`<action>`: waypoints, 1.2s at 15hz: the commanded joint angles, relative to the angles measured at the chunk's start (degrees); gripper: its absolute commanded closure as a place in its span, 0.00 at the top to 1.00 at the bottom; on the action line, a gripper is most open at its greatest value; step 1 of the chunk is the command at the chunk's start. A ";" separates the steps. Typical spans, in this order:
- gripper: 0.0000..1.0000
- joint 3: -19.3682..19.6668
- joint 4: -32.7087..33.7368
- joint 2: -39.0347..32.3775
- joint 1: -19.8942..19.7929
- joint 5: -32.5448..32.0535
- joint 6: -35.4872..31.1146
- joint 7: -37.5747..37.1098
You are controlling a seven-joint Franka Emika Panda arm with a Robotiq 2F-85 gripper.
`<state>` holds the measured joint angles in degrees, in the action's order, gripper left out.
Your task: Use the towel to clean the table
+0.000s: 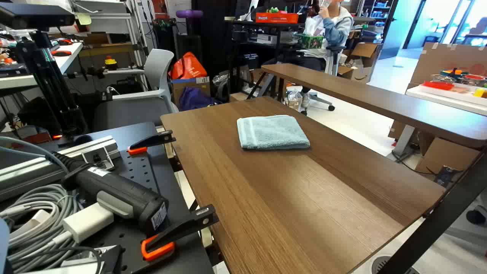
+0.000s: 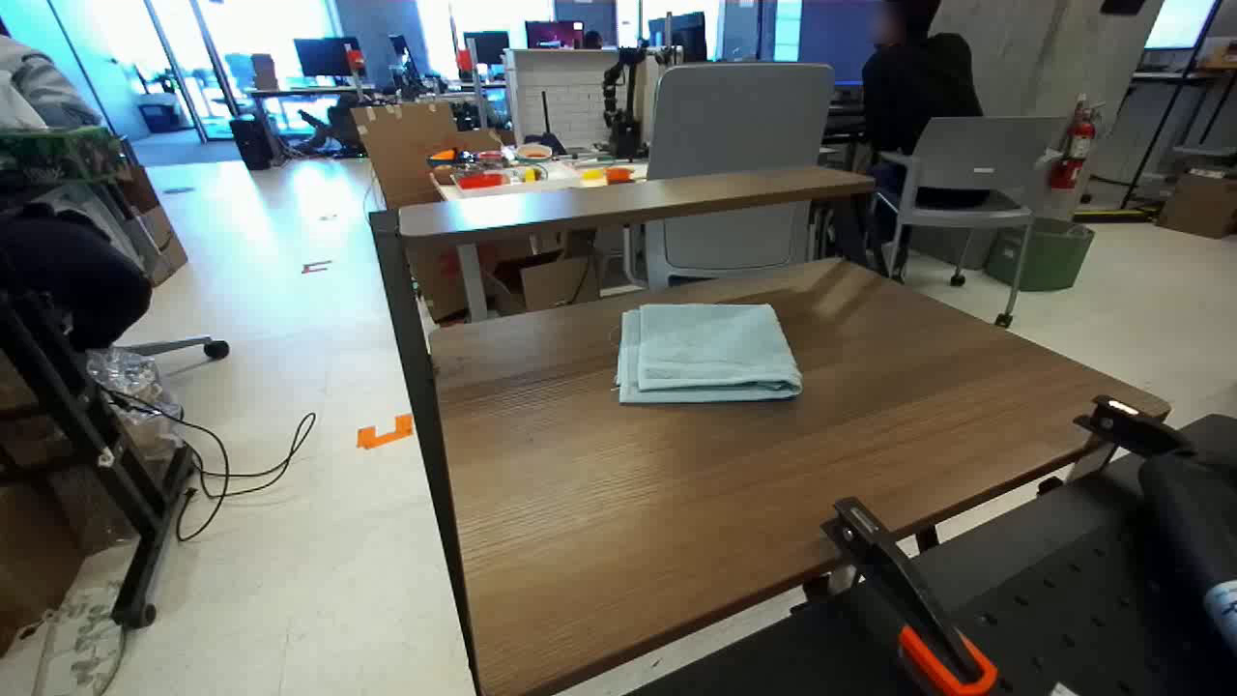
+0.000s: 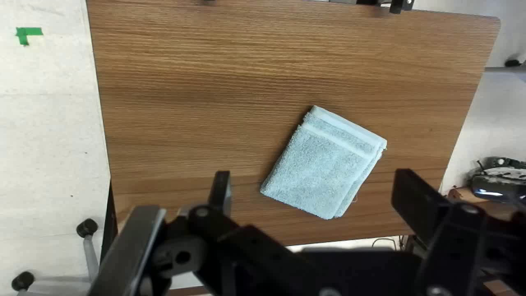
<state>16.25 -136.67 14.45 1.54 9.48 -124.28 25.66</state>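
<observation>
A folded light-blue towel lies flat on the brown wooden table. The towel and the table also show in the other camera's exterior view. In the wrist view the towel lies at an angle on the table, with its banded edge toward the upper right. My gripper is open in the wrist view, with its fingers wide apart and nothing between them. It is above the table, and the towel appears beyond and between the fingertips, untouched. The gripper is out of view in both exterior views.
Clamps with orange handles grip the edge of a black perforated bench beside the table. A raised brown shelf runs along another side of the table, on a dark post. Chairs stand around.
</observation>
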 commanded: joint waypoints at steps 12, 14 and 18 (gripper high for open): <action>1.00 -1.90 0.23 -0.14 -1.97 0.56 0.20 0.40; 1.00 -2.56 0.27 -2.00 -2.10 1.26 -2.56 -1.26; 1.00 -4.41 1.06 -14.12 -1.40 4.76 -15.33 -4.06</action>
<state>14.21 -137.13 10.43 0.79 11.03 -130.65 23.95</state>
